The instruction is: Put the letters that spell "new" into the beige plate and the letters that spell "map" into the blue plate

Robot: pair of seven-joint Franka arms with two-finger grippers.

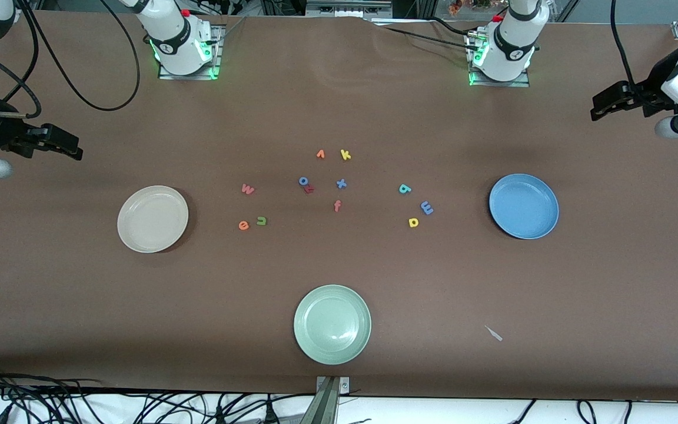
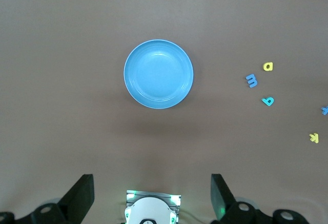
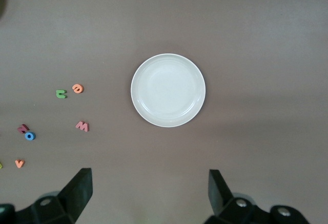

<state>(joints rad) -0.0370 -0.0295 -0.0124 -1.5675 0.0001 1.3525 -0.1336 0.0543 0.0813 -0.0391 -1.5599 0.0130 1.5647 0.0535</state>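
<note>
Green n (image 1: 261, 221) and orange e (image 1: 243, 225) lie side by side on the brown table (image 1: 339, 106), between the beige plate (image 1: 152, 218) and the middle cluster; the e is the one closer to the plate. Salmon w (image 1: 247, 189) sits a bit farther from the front camera than those two. None of them is in the beige plate, which holds nothing.

Teal p (image 1: 405, 188), blue m (image 1: 426, 207) and yellow a (image 1: 413, 222) form a loose group near the blue plate (image 1: 523, 205), toward the left arm's end of the table; the a is nearest the front camera, the p farthest. Blue plate holds nothing.

Middle cluster: orange v (image 1: 320, 154), yellow k (image 1: 345, 155), blue o (image 1: 303, 181) touching dark red r (image 1: 309, 189), blue x (image 1: 341, 184), salmon f (image 1: 337, 205). Pale green plate (image 1: 332, 324) lies nearest the front camera.

Left gripper (image 2: 152, 196) hangs high over the table by the blue plate, fingers spread wide, holding nothing. Right gripper (image 3: 150, 193) hangs high by the beige plate, fingers also spread, holding nothing. Both arms wait.
</note>
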